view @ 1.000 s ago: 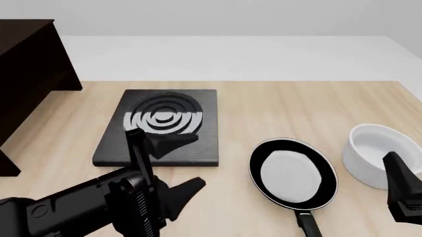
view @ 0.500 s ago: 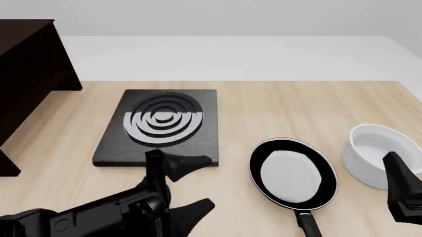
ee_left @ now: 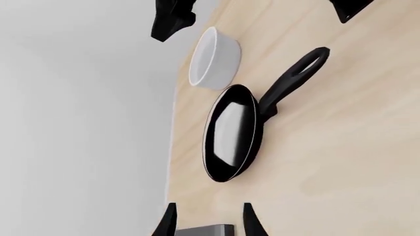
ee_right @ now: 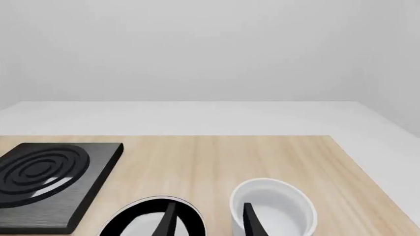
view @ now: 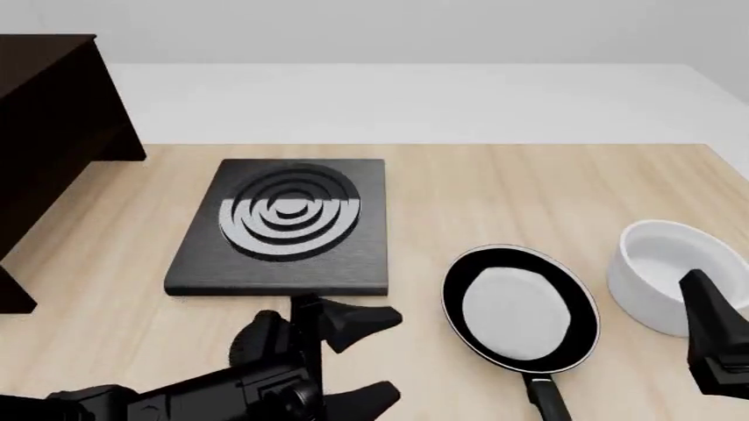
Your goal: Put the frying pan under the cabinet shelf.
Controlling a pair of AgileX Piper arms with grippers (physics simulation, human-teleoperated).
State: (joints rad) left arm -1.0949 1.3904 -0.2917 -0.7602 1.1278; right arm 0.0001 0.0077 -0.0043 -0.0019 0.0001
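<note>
Your left gripper (view: pixel 368 355) drops to lower centre, off hotplate (view: pixel 284 228), fingers apart, empty, swinging toward frying pan (view: pixel 520 309). Right gripper (ee_right: pixel 206 219) idle, apart. Grasp pending.

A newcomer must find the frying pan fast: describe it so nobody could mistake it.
On the wooden table, look at the near right part, between the black hotplate and the white bowl. The frying pan lies there: round, black-rimmed, glossy pale inside, and the only thing with a long black handle.
</note>
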